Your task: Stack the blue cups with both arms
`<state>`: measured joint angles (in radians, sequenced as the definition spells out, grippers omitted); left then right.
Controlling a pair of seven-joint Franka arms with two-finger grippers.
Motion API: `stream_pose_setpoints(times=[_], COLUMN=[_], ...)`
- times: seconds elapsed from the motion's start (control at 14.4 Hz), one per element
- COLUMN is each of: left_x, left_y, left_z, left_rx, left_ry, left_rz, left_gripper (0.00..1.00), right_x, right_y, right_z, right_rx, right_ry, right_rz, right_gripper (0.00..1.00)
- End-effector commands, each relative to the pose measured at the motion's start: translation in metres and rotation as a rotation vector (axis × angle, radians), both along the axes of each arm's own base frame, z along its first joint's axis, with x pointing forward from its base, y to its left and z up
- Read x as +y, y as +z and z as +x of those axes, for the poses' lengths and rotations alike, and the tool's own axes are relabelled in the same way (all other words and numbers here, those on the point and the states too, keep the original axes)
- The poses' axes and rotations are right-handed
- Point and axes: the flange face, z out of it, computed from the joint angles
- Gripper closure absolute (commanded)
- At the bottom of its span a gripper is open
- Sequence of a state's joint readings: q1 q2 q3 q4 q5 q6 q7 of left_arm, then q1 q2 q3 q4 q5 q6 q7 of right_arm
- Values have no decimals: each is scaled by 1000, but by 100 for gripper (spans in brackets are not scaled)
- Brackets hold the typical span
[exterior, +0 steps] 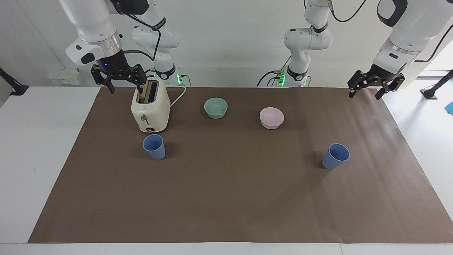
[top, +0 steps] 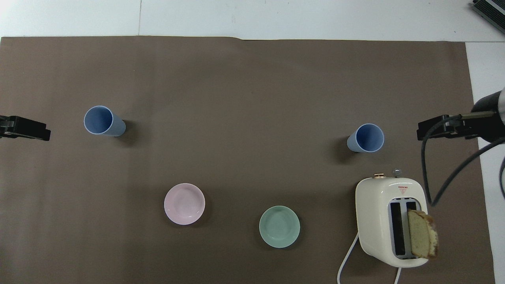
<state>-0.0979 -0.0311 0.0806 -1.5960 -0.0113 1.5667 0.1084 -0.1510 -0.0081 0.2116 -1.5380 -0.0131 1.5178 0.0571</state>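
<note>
Two blue cups stand upright on the brown mat, far apart. One cup [exterior: 154, 146] [top: 366, 138] is toward the right arm's end, just farther from the robots than the toaster. The other cup [exterior: 335, 156] [top: 103, 121] is toward the left arm's end. My right gripper [exterior: 126, 89] [top: 434, 130] hangs open and empty in the air well above the toaster's height. My left gripper [exterior: 365, 95] [top: 25, 129] hangs open and empty over the mat's edge at its own end. Neither gripper touches a cup.
A cream toaster [exterior: 150, 109] [top: 390, 221] holds a bread slice [top: 422, 234] in one slot. A teal bowl [exterior: 216, 108] [top: 279, 227] and a pink bowl [exterior: 271, 118] [top: 184, 204] sit nearer to the robots than the cups.
</note>
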Motion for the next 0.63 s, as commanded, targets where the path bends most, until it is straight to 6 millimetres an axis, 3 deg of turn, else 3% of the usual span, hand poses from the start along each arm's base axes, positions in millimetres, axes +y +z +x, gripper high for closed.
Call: stream_pose_setpoints(times=[0.0, 0.56], left_x=[0, 0], left_y=[5, 6], left_z=[-4, -4], left_rx=[-2, -5], left_ry=[-15, -6], left_rz=[13, 10], left_gripper=[0, 0], right_x=[-1, -1], right_y=[1, 1], right_z=[-5, -5], right_rx=[-9, -9], right_ry=[5, 5], right_rz=[11, 11], right_gripper=[0, 0])
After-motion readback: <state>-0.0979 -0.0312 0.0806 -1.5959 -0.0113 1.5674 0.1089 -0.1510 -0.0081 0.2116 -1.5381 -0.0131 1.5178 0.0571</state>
